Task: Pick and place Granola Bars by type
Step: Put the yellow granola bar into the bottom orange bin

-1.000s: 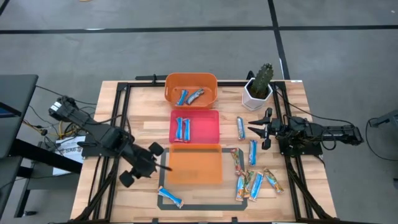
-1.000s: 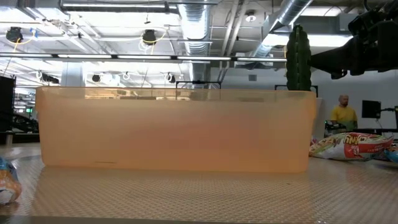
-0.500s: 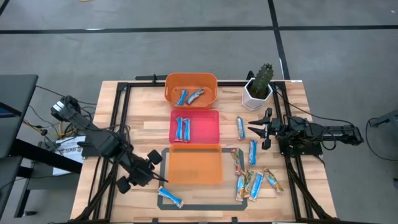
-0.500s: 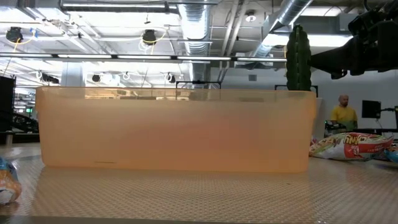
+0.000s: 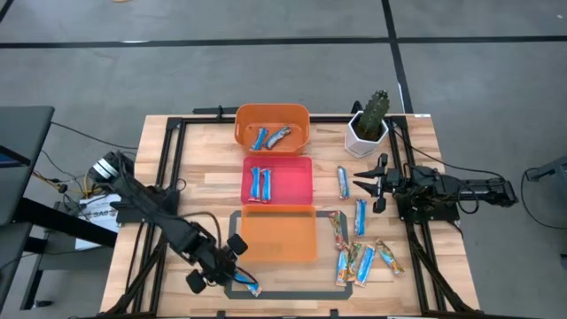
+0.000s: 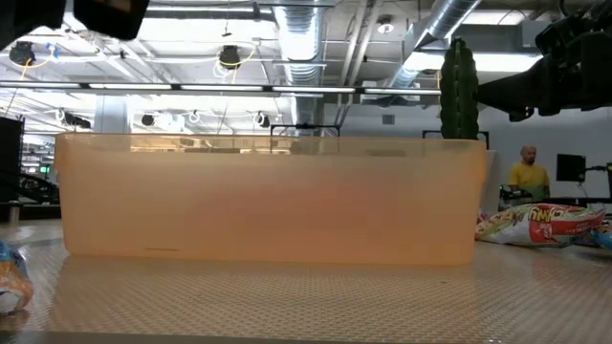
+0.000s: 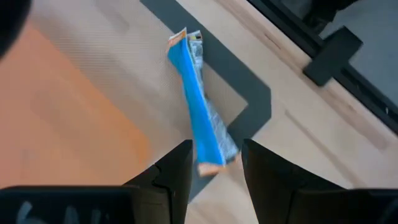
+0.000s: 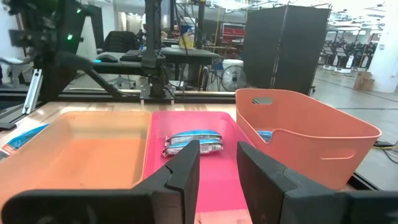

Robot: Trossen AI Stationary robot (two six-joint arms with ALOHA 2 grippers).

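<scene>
Left gripper (image 5: pixel 232 276), fingers apart, hovers over a blue bar (image 7: pixel 200 106) near the table's near-left edge; right gripper (image 5: pixel 361 185), fingers apart, waits at the right.

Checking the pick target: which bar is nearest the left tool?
The lone blue bar by the table's front edge, just below the left tool; the other loose bars lie far right.

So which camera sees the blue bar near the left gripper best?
The left wrist view: the blue bar shows whole near the middle, lying across the dark tape just ahead of the open left gripper. The high view shows it tiny. The low and right wrist views don't clearly show it.
</scene>
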